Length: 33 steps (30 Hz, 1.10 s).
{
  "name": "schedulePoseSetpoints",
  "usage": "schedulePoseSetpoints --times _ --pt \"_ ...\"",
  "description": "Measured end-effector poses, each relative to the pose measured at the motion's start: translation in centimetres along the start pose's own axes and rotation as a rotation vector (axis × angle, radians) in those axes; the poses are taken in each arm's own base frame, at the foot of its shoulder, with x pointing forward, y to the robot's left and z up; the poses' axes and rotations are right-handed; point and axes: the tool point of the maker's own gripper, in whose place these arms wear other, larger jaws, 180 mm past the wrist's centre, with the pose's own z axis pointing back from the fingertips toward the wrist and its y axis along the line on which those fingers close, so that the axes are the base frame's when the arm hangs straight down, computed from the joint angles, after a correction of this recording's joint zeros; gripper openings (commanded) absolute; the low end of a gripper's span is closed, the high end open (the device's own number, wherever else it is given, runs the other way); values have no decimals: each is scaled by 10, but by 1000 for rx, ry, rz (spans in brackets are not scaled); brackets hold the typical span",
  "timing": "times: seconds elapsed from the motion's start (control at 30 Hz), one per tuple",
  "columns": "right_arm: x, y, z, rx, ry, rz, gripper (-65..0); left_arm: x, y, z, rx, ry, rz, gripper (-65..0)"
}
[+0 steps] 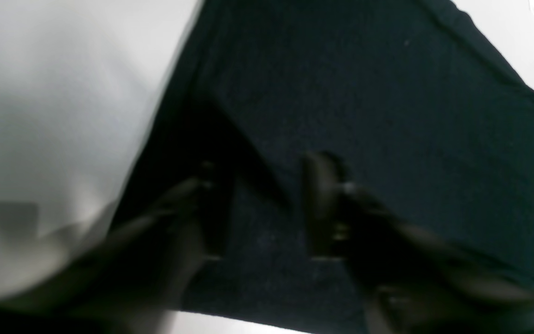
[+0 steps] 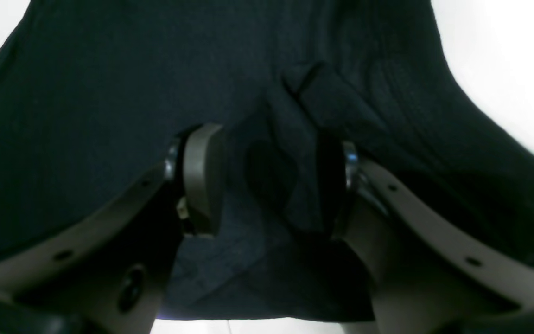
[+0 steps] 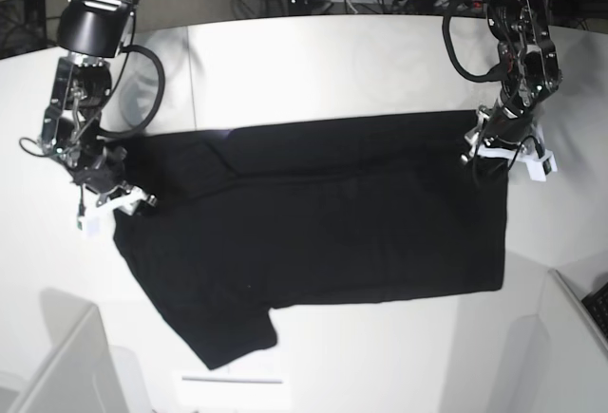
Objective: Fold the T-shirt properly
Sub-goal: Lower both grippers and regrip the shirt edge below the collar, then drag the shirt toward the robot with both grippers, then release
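text: none legible | T-shirt (image 3: pixel 323 214): plain black (no print or label showing)

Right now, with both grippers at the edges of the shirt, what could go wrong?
1. A fold of the T-shirt lies between the open right gripper; lifting could drag it and spoil the fold.
2. The lower sleeve sticks out, so the next fold may come out uneven.
3. The open left gripper might snag the cloth.

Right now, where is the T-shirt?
In the base view the T-shirt lies spread across the white table, between the right gripper at its left edge and the left gripper at its right.
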Motion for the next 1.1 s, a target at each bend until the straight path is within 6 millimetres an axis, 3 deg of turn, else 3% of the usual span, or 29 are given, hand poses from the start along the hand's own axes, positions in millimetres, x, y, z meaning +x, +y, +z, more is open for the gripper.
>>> schedulePoseSetpoints --times 0.1,0.2,0.27,0.33,0.47,0.57,0.63,0.77,0.87,1.1 --pt "15 -14 10 -33 -75 -47 -350 7 -7 4 -16 -22 -10 -114" --pt "26 -34 30 -116 -173 -111 -342 18 -20 14 -50 -62 -30 -94" --pt "23 -39 43 -142 -198 -115 -332 21 -24 22 -62 -81 -40 -94" --pt "20 -34 53 -139 -212 -108 -294 21 -13 33 -47 -94 -28 -94" --pt "4 -31 68 -153 -237 -162 -234 18 33 52 78 -126 59 -94" --pt "-21 -54 77 -211 -230 -293 -227 12 44 62 64 -119 4 -95" --pt "-27 -72 85 -253 -245 -342 -225 5 49 67 54 -110 -11 -95" --pt "-41 -81 73 -267 -204 -376 -225 -5 68 81 90 -112 11 -95" --pt "-55 -85 63 -271 -156 -409 -224 -7 67 83 72 -123 8 -95" --pt "-47 -85 42 -219 -151 -382 -230 -10 71 84 83 -116 17 -95"
